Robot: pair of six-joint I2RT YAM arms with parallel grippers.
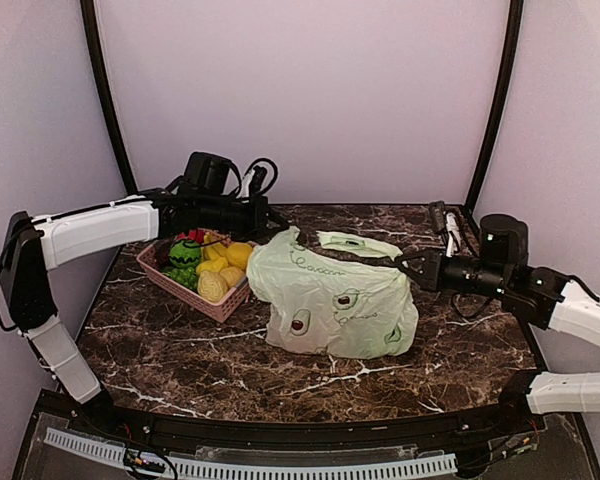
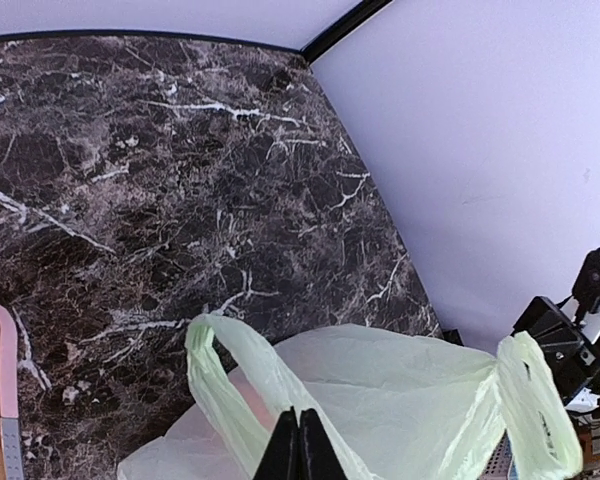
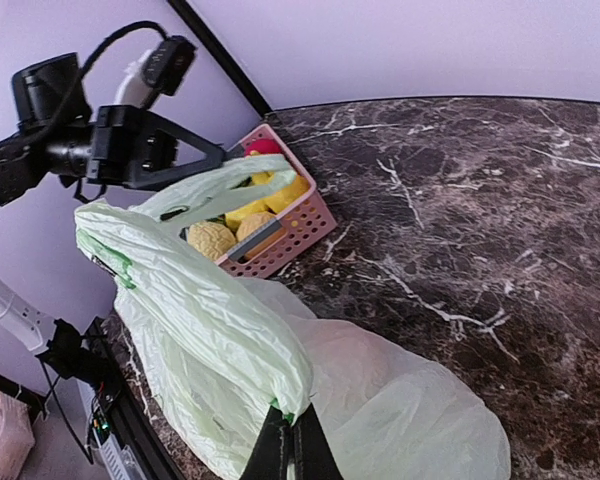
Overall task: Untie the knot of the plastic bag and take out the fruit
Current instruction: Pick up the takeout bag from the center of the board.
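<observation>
Top external view showed the plastic bag (image 1: 335,300) slumped at the middle of the table (image 1: 180,350), bulging, with the fruit hidden inside. The left claw (image 1: 277,222) was pinched shut on the bag's top corner at 11 o'clock, and the right claw (image 1: 402,262) was shut on a handle at 2 o'clock. A pink basket (image 1: 190,298) of other toy food stood at 9 o'clock of the bag.

Left wrist view had its closed tips biting thin film at 6 o'clock, with one handle loop (image 2: 212,360) at 7 o'clock and another at 4 o'clock; no knot showed between them.

Right wrist view showed its tips shut on a gathered fold at 6 o'clock. The film looked light, soft and slippery, likely to stretch or tear, so bunched handle material seemed the safest hold.
</observation>
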